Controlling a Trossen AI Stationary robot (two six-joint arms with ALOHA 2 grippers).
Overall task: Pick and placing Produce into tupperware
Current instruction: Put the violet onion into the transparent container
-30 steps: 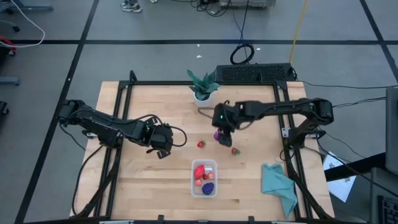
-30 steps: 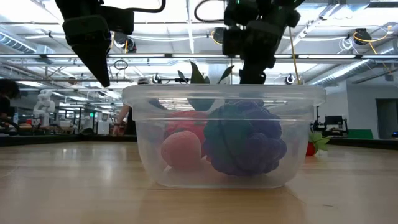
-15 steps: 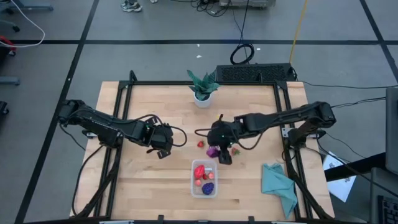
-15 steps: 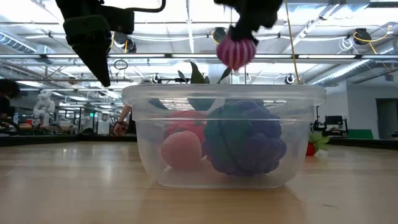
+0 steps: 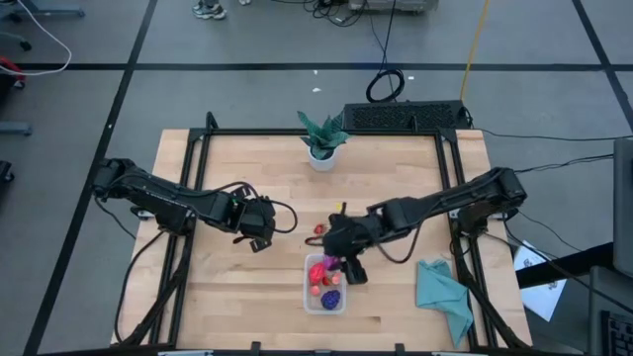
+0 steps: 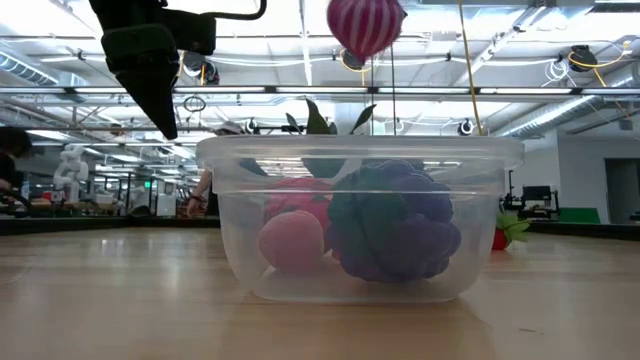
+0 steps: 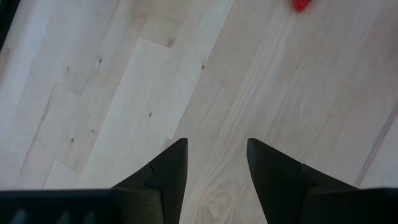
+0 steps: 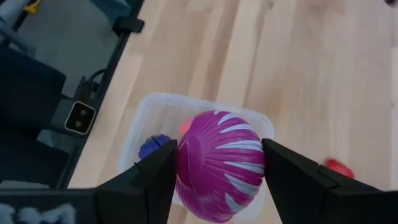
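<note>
The clear, colourless rectangular plastic container with rounded corners [image 5: 325, 283] sits on the pale wooden table [image 5: 227, 287] in the high view, directly under the right gripper [image 5: 333, 262], which hangs over its far end. Inside the container lie a red toy fruit [image 5: 316, 270], a pinkish piece [image 5: 316, 291] and a dark purple bunch [image 5: 331, 296]. A small red strawberry-like toy [image 5: 319, 228] lies on the wood just beyond the right gripper, on the side toward the green potted plant in a white pot [image 5: 322, 137]. The left gripper [image 5: 259, 225] hovers well apart from the container, over bare wood. A teal cloth [image 5: 444, 293] lies crumpled off to the outer side of the right arm.

In the low view the container [image 6: 360, 218] fills the middle, with the pinkish piece [image 6: 291, 243], the red toy fruit [image 6: 300, 197] and the dark purple bunch [image 6: 394, 222] resting on its floor. A magenta ball with white stripes [image 6: 365, 24] hangs straight above the open top, clear of the rim.

In the left wrist view the left gripper [image 7: 216, 163] has its fingers a little apart with nothing between them, above bare wood; a red toy [image 7: 301, 5] lies farther ahead.

In the right wrist view the right gripper [image 8: 220, 163] is clamped on the magenta striped ball [image 8: 220, 163], one finger on each side, with the container [image 8: 149, 118] below it.
</note>
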